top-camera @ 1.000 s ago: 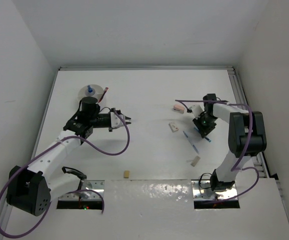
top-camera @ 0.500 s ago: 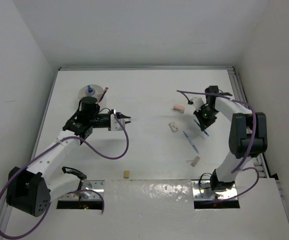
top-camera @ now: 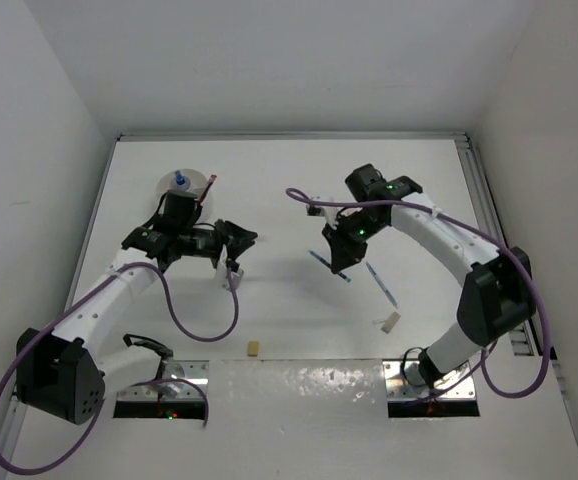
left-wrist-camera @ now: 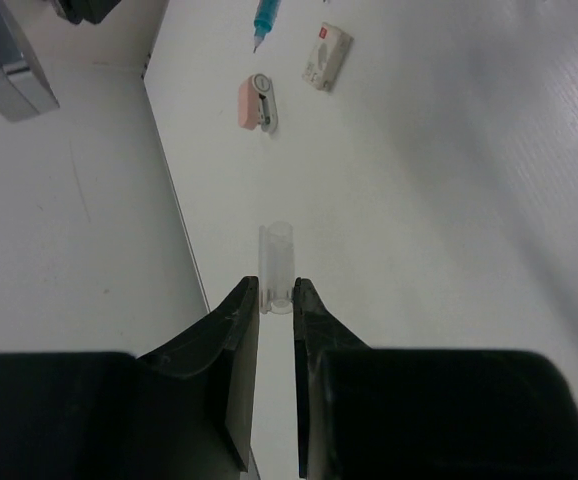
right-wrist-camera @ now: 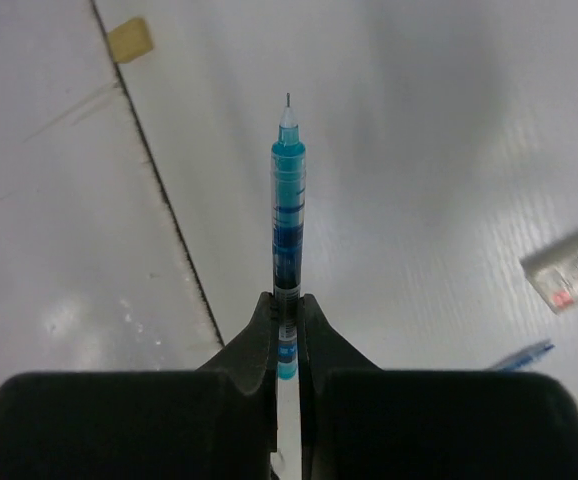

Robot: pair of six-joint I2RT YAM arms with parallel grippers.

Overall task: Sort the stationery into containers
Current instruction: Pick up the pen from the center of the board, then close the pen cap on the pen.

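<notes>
My right gripper [top-camera: 341, 250] [right-wrist-camera: 289, 315] is shut on a blue pen [right-wrist-camera: 289, 210], held above the table with its tip pointing away; it also shows in the top view [top-camera: 327, 266]. My left gripper [top-camera: 249, 238] [left-wrist-camera: 276, 300] is shut on the end of a small clear tube [left-wrist-camera: 276, 262]. The white bowl [top-camera: 169, 187] stands at the back left with a blue-capped bottle [top-camera: 180, 180] and a red pen [top-camera: 210, 183] in it. A pink eraser [left-wrist-camera: 258, 102] and a white block [left-wrist-camera: 326, 57] lie ahead of the left gripper; the right arm hides them in the top view.
A second blue pen [top-camera: 381, 283] lies on the table below the right arm. A tan block [top-camera: 391, 322] lies near it and another tan block [top-camera: 254, 348] [right-wrist-camera: 130, 38] lies near the front seam. Walls close in the table's left, back and right sides.
My right arm has swung left toward the table's middle, carrying the blue pen. My left wrist has turned, and its white part now points toward the front.
</notes>
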